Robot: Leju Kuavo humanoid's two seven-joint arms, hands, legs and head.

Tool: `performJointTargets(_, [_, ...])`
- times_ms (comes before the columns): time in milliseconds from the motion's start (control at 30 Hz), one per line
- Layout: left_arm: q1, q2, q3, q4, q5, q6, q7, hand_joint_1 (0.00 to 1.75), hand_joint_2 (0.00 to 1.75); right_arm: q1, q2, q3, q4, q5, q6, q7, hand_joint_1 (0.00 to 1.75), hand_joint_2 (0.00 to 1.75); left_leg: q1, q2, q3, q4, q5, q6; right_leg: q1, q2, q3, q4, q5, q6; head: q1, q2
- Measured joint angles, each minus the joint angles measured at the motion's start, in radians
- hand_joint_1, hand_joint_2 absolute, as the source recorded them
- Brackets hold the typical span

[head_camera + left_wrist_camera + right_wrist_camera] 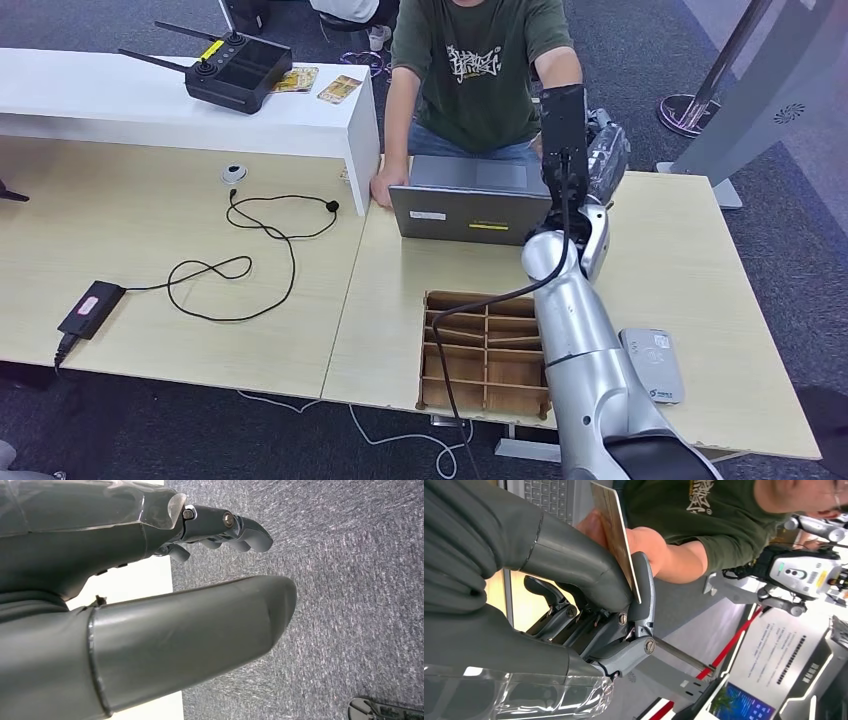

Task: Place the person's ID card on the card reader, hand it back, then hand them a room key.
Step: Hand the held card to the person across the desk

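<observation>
Right wrist view: right hand [589, 590] pinches a card [616, 535], its face apparently hidden by the nearly edge-on angle.

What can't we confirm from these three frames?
- Card face: right wrist view shows it nearly edge-on, pinched by the right hand; ID or room key unclear.
- Grip in head view: forearm camera mount hides the fingers.
- Person's hand: mostly behind the card; whether it grips the card is unclear.
- Card reader: print too small to read.

Right hand [589, 585] pinches the ID card [616, 535] between its thumb and finger.
</observation>
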Motion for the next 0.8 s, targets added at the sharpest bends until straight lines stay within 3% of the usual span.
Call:
performJointTargets(367, [-0.003,0.000,-0.014,0.000,0.004,0.002,0.003,0.00,0.00,-0.022,0.000,-0.013,0.071,0.017,-0.010,0.001,1.75,1.75,0.000,0.000,0.000,0.000,0.000,0.000,0.000,0.000,0.000,0.000,0.000,0.000,0.000,0.000])
performJointTargets(400, [-0.004,0.000,-0.014,0.000,0.004,0.002,0.003,0.00,0.00,-0.024,0.000,-0.013,0.073,0.020,-0.010,0.001,1.42,1.75,0.000,0.000,0.000,0.000,0.000,0.000,0.000,0.000,0.000,0.000,0.000,0.000,0.000,0.000])
performJointTargets(500, [-0.004,0.000,-0.015,0.000,0.004,0.002,0.003,0.00,0.00,-0.027,0.000,-0.015,0.078,0.025,-0.011,-0.003,0.11,1.75,0.000,0.000,0.000,0.000,0.000,0.000,0.000,0.000,0.000,0.000,0.000,0.000,0.000,0.000])
performJointTargets(533, [-0.004,0.000,-0.015,0.000,0.005,0.002,0.003,0.00,0.00,-0.027,0.000,-0.016,0.080,0.027,-0.011,-0.005,0.00,1.75,0.000,0.000,0.000,0.000,0.000,0.000,0.000,0.000,0.000,0.000,0.000,0.000,0.000,0.000])
performJointTargets(800, [-0.003,0.000,-0.015,0.000,0.018,0.001,-0.002,0.00,0.00,-0.026,0.001,-0.017,0.084,0.026,-0.006,-0.047,0.00,1.75,0.000,0.000,0.000,0.000,0.000,0.000,0.000,0.000,0.000,0.000,0.000,0.000,0.000,0.000])
